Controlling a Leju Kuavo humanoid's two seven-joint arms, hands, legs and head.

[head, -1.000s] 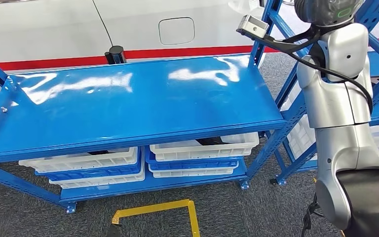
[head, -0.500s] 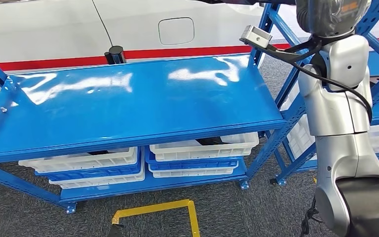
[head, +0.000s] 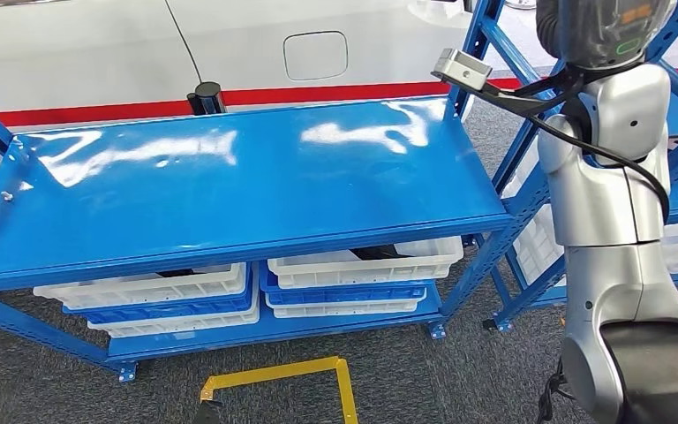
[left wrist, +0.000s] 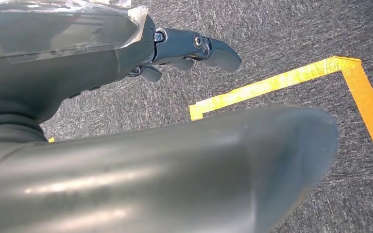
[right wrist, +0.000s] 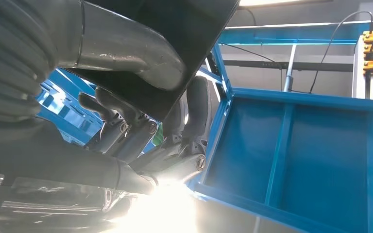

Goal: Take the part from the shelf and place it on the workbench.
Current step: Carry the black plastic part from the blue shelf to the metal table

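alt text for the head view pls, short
A bare, glossy blue workbench spans the picture, with white and blue trays stacked on its lower shelf. At right the robot's silver right arm reaches up towards a taller blue shelf, its hand partly out of frame. A white vehicle body stands behind; yellow floor tape marks grey carpet below.

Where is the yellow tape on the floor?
In the head view, the yellow tape lies on the grey carpet just in front of the blue workbench, below its stacked white trays.
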